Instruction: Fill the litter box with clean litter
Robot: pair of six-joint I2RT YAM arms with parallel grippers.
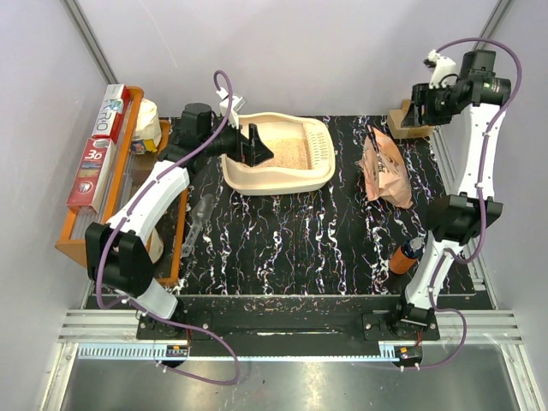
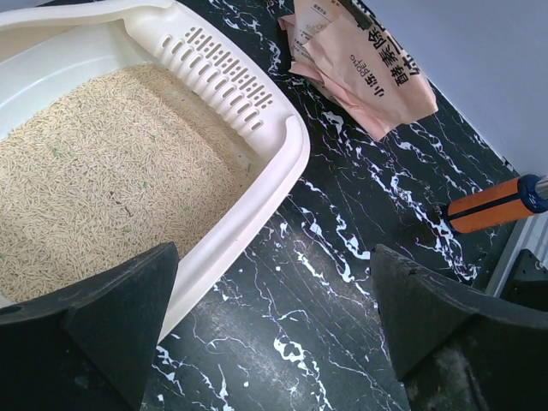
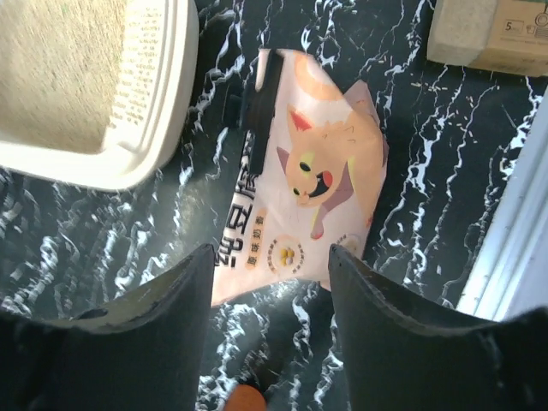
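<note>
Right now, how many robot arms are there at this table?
2. The left arm reaches to the left end of the litter box; the right arm rises along the right edge of the table, beside the pink bag. None seems hidden.

I'm seeing pale walls filling the upper frame, black white-veined table at centre, aluminium rails lining the bottom.

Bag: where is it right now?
In the top view the bag lies crumpled on the right side of the table, just right of the litter box and apart from it.
</note>
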